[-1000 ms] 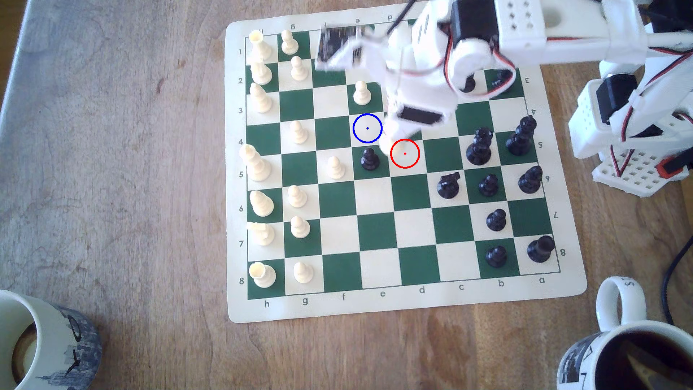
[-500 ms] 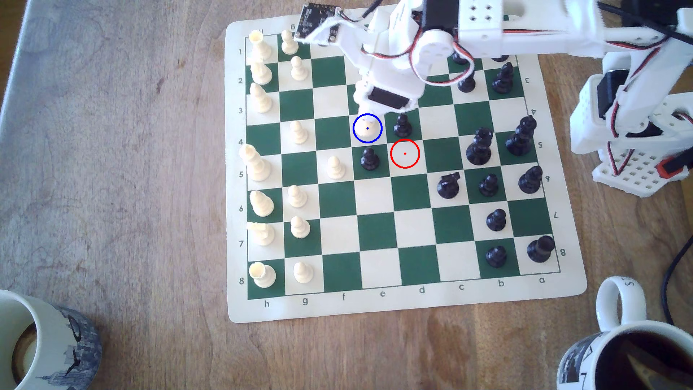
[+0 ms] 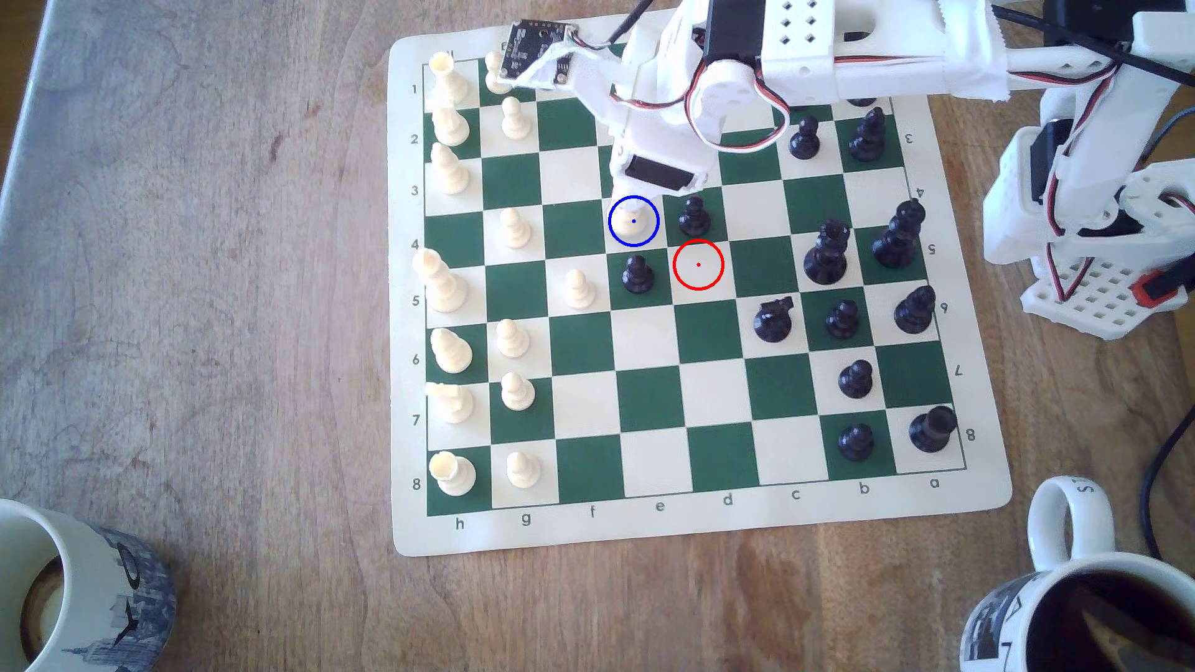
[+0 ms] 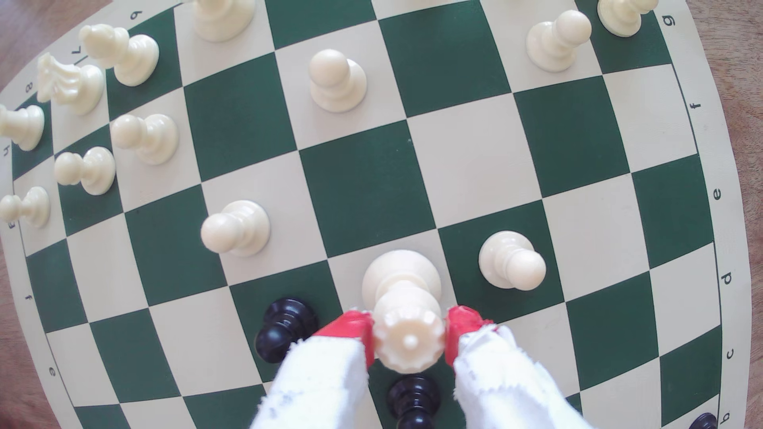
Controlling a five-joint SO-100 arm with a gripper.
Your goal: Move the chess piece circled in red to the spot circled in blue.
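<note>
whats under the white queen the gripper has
The chess piece, clamped at its crown by the gripper, has its base on the blue-ringed cream spot; the base covers the square's middle.

The white arm [image 3: 840, 58] reaches in from the exterior view's upper right and bends down. Its gripper [image 4: 409, 338] has red fingertips [image 4: 349, 330] squeezed close together.

The chess piece [image 4: 406, 313] is cream-white, with a wide round base, a slim waist and a notched crown top. It stands upright on the spot [image 3: 633, 221], a cream square marked with a thin blue ring and a blue dot.
</note>
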